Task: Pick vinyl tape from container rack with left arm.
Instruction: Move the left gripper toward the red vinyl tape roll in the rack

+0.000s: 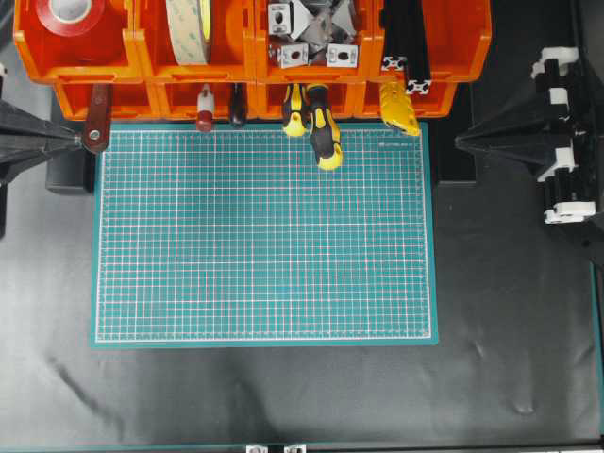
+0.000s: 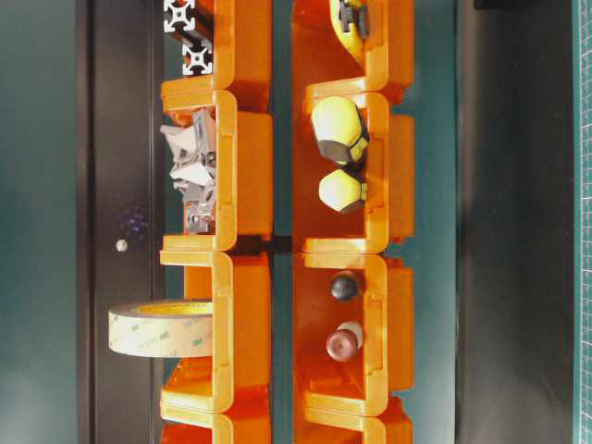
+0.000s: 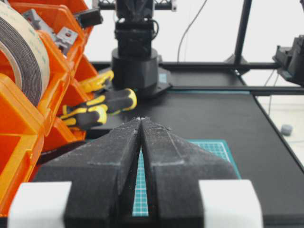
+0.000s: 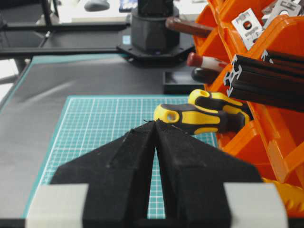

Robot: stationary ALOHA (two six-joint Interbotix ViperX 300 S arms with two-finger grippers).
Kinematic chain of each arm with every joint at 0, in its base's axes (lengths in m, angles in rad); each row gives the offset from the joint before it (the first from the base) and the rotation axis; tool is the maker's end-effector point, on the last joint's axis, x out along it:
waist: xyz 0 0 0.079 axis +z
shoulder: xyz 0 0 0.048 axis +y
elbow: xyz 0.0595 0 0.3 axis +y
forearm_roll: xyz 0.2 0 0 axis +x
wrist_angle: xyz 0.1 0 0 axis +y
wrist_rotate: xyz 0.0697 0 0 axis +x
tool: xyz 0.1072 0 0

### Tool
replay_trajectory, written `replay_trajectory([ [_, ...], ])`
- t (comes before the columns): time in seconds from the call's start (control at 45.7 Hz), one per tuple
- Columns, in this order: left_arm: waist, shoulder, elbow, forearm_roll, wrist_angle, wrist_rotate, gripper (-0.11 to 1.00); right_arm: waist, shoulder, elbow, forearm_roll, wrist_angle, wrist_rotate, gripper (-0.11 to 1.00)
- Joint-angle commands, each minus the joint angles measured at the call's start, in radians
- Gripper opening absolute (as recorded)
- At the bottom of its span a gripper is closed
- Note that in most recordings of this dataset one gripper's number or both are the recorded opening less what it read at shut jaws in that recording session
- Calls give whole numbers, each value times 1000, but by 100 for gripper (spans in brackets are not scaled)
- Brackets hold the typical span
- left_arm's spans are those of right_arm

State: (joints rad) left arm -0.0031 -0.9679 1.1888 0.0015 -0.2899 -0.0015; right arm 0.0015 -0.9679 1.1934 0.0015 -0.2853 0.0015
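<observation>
The left gripper (image 3: 141, 118) had its two black fingers pressed together at the tips, pinching nothing, and sat at the left edge of the green cutting mat (image 1: 264, 236). The right gripper (image 4: 155, 122) was likewise pressed together and empty, off the mat's right edge. Along the mat's far edge stood the orange container rack (image 1: 250, 57). The red vinyl tape (image 1: 77, 13) lay flat in the rack's upper leftmost bin, beside the bin with the cream tape roll (image 1: 189, 28) standing on edge.
</observation>
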Motion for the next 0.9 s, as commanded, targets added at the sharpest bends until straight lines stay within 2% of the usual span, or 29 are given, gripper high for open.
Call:
replay_trajectory([
  [0.0,11,25,-51,60,20,-20,5,-3,9,-34,2,-14,5,2],
  [0.088,12,48,-57,60,67,-31,-1,-3,11,-29,11,-12,15,0],
  [0.197,12,75,-64,60,94,-38,-1,-3,11,-18,21,-6,52,0],
  [0.328,6,95,-137,60,173,-34,-1,-6,8,-17,21,23,83,0],
  [0.503,23,114,-345,63,525,-21,-1,-6,2,-20,21,51,84,0],
  [0.7,43,176,-661,71,971,0,-1,-6,-8,-20,21,58,84,0],
  [0.875,49,265,-850,71,1215,74,-1,-6,-9,-21,21,60,84,0],
])
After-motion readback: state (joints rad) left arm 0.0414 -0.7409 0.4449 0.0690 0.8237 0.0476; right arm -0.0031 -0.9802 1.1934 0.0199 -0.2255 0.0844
